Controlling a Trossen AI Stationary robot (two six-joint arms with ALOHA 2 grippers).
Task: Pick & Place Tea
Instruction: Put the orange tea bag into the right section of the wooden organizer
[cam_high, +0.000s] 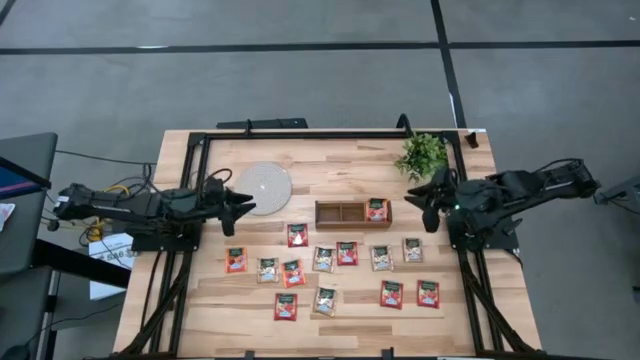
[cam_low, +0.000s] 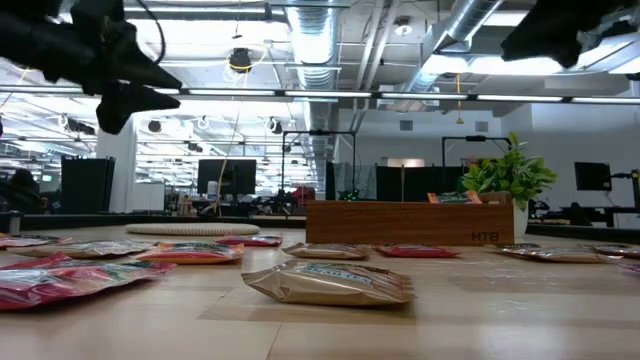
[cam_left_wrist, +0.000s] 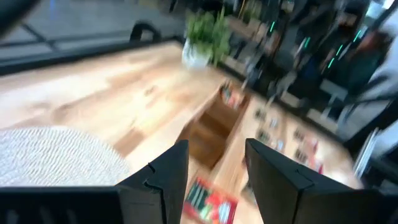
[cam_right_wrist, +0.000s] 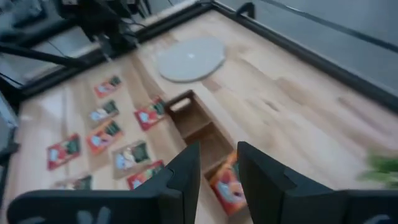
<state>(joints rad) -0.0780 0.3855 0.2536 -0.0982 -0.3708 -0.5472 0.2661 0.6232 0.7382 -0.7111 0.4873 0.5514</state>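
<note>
- Sachets of tea lie flat, apparently light and limp; a raised edge looks the likeliest hold.
- Left gripper and right gripper hover with fingers parted, holding nothing.

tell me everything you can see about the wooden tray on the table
The wooden tray is a long, low, brown box of what looks like wood, open on top and split by dividers into three compartments. It sits flat on the table, right of the round disc and near the potted plant. One red-orange tea sachet lies in its right-hand end compartment; the other two look empty. Small lettering marks its front wall. Neither tool touches it.
</note>
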